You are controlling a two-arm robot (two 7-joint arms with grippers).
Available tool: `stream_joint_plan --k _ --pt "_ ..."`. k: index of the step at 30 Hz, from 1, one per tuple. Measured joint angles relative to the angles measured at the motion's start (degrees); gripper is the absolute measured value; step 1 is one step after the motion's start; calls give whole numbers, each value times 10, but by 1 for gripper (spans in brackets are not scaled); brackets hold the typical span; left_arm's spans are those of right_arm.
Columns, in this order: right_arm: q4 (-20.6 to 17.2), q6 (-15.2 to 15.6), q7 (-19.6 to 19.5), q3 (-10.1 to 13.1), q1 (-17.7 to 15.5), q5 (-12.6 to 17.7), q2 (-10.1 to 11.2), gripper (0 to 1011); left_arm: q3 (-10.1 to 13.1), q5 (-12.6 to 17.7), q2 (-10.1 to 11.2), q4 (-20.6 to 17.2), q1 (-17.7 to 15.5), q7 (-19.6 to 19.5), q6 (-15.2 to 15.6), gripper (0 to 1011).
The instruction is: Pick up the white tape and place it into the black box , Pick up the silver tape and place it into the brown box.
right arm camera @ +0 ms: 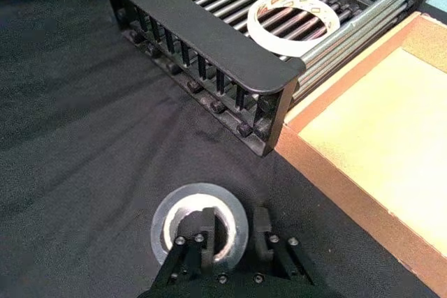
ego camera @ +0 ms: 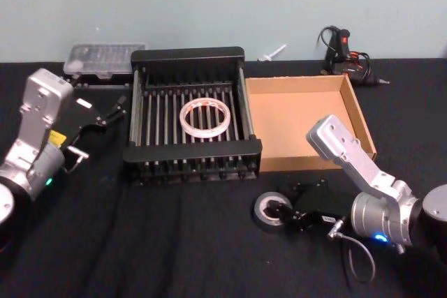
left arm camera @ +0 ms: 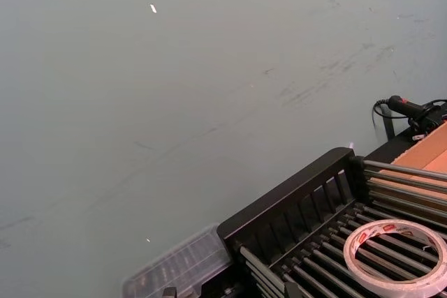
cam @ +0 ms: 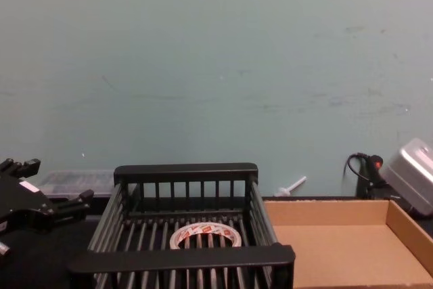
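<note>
White tape (ego camera: 205, 118): lies flat on the slatted floor of the black box (ego camera: 192, 151), a little right of centre in the upper middle of the head view. In the chest view it shows low in the frame behind the box's front rim; in the left wrist view it sits in the lower right corner.

Black box: centre of the head view on the dark table (ego camera: 140, 242), its right wall just beside the brown box (ego camera: 356, 113).

Brown box: right of centre in the head view, open side up, bare cardboard floor.

Silver tape (ego camera: 271, 212): flat on the table in the lower middle of the head view, in front of the gap between the two boxes and apart from both.

Right gripper (right arm camera: 232, 232): low at the tape, lower right of the head view. The right wrist view shows one finger (right arm camera: 202, 232) down inside the roll's core and the other just outside the rim, so the jaws straddle the roll's wall with a narrow gap; the roll rests on the table, and whether the fingers press on it I cannot tell.

Left gripper (ego camera: 115, 111): at the left edge of the head view, beside the black box's left wall, fingers spread apart, nothing between them.

Clear case (ego camera: 105, 59): upper left of the head view, behind the left gripper by the wall.
</note>
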Motion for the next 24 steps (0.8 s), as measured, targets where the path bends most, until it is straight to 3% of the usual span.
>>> stream_joint_plan --k 7,16,24 --pt "0 0 0 0 0 0 0 176 0 0 0 0 0 0 0 1002" --pt "0 -1 0 1 -1 1 0 172 0 0 0 0 0 0 0 1001" --pt "-7 -18 0 17 -10 12 6 172 0 0 0 0 0 0 0 1001"
